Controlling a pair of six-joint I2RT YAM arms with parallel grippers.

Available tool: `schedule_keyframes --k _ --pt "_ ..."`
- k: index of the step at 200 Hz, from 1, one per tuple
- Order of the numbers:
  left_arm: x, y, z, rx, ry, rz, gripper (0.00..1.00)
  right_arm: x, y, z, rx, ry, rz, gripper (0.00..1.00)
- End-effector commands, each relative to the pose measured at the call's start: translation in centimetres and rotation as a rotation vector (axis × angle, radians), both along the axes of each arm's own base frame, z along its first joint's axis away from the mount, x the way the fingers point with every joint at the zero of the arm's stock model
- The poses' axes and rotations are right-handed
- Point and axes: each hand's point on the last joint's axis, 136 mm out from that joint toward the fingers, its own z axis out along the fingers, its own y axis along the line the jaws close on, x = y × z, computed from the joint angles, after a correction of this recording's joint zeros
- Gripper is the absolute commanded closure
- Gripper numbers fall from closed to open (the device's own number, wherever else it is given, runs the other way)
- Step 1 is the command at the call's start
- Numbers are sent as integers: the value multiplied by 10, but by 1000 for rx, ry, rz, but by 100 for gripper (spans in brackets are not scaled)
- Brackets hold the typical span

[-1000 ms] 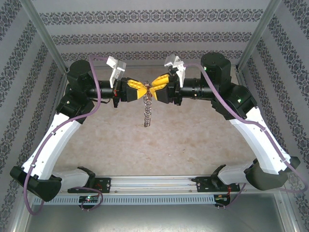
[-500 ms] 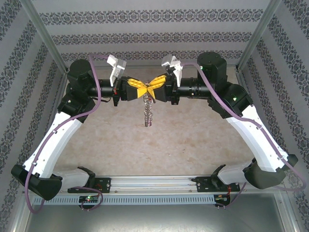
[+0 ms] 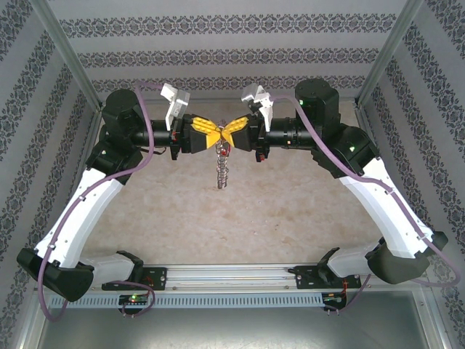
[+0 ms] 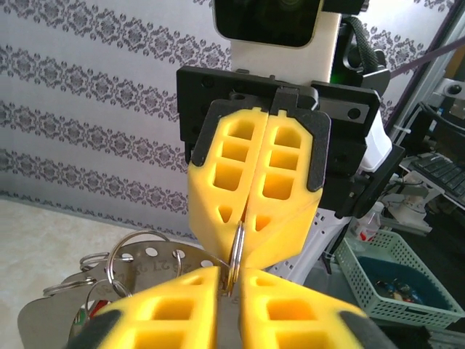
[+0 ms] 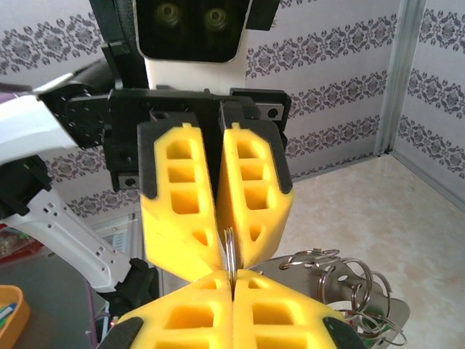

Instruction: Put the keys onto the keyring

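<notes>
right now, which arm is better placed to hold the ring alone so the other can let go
Right. The right fingers are pressed shut on the ring at their tips, while the left fingers show a small gap around it, so the left looks freer to back away.

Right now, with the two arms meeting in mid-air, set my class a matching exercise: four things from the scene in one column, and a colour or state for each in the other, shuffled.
Things
1. right gripper
2. keyring
3. basket
4. table

Descriptions
A. pale beige, lying under both arms
B. dangling limp below the fingertips
C. pale green, with latticed sides
D. shut, yellow fingers pressed together

Pairs: 1-D, 2-B, 3-C, 4-A
</notes>
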Motion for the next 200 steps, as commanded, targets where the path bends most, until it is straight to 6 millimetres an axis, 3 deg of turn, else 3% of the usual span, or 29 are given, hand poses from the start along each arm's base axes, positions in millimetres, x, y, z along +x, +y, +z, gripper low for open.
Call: schedule_keyframes --k 1,32,200 --pt "-9 10 12 31 -105 37 80 3 -7 5 -4 -50 -31 100" --pt "-6 13 16 53 -143 81 77 3 -6 2 -25 -54 -22 100" --pt "0 -2 -13 183 -128 69 76 0 4 -16 -170 -63 48 100"
